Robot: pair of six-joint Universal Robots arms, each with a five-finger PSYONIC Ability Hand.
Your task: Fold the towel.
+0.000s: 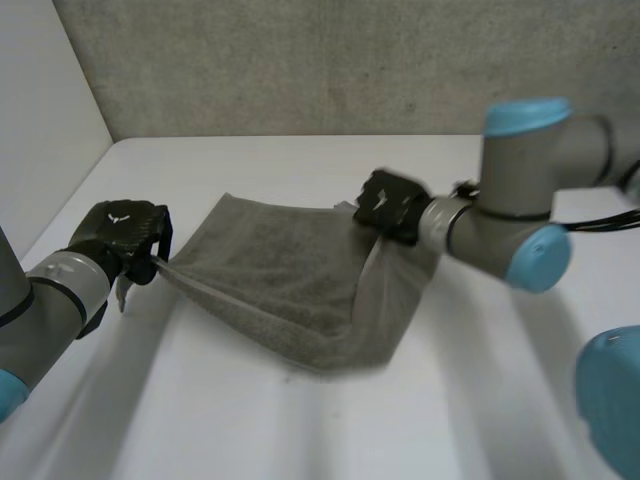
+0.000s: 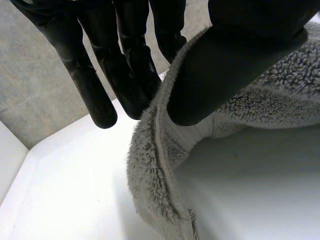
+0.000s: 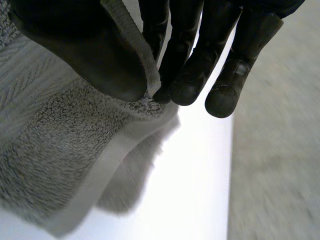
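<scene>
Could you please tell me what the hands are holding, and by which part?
The grey towel: left hand pinches one corner, right hand pinches another corner.

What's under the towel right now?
Under the raised edges of the towel, pinched by the left hand and the right hand, bare white table shows. The sagging middle appears to rest on the table and hides whatever lies beneath it.

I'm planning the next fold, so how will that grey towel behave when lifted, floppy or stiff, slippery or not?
Probably floppy: the towel sags in a curve between the left robot hand and the right robot hand. Likely not slippery: its looped pile looks grippy where each robot hand pinches it. Its hanging middle may drag on the table.
</scene>
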